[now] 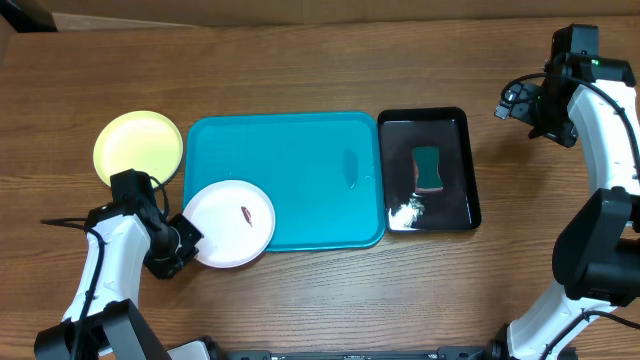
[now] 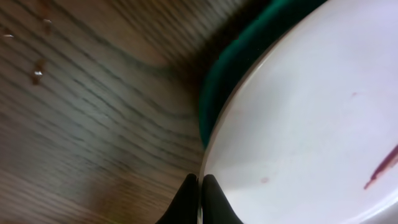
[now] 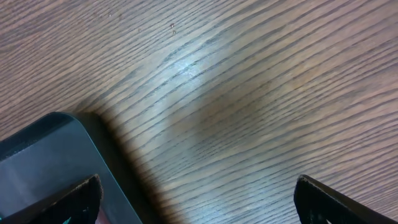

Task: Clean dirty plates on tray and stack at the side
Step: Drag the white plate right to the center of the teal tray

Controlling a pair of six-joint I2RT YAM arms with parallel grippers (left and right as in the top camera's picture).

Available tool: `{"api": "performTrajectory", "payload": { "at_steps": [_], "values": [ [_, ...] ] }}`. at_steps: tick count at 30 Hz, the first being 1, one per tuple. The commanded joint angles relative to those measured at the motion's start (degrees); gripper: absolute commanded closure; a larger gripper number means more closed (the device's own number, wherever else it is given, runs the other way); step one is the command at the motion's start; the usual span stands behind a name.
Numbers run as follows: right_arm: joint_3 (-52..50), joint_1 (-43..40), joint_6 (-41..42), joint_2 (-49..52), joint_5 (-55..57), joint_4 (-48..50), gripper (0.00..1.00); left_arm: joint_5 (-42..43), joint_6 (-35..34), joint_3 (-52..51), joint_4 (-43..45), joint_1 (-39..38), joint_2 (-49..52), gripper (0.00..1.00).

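**Rim pinch on the white plate [image 1: 232, 223]**

The left gripper [image 2: 200, 186] is clamped on the plate's near-left rim. The plate overhangs the tray [image 1: 310, 170] at its near corner. It is probably light, stiff, slick plastic, so the thin rim is the only hold. The yellow plate [image 1: 138, 147] lies beside the tray. Far right, the right gripper [image 3: 199, 194] gapes empty.

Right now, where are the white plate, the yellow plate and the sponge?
white plate [image 1: 232, 225]: overhead view, its middle.
yellow-green plate [image 1: 138, 148]: overhead view, its middle.
sponge [image 1: 428, 168]: overhead view, its green top.
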Motion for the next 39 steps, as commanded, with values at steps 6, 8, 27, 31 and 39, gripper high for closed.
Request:
{"api": "performTrajectory", "payload": {
  "at_steps": [6,8,27,31,39],
  "values": [
    [0.35,-0.37,0.39,-0.48,0.37,0.31,0.00,19.47,11.04,4.72,5.11,-1.33,0.13,0.96],
    [0.35,-0.37,0.39,-0.48,0.37,0.31,0.00,19.41,11.04,5.33,6.80,-2.67,0.13,0.96],
    [0.35,-0.37,0.39,-0.48,0.37,0.31,0.00,3.30,-8.33,5.38,19.96,-22.29,0.13,0.96],
    [0.35,-0.37,0.39,-0.48,0.37,0.31,0.00,2.62,-9.99,5.38,20.11,-22.36,0.13,0.96],
    [0.35,-0.37,0.39,-0.48,0.37,0.31,0.00,2.54,-10.95,5.35,20.81,-23.71,1.07,0.96]
  ]
}}
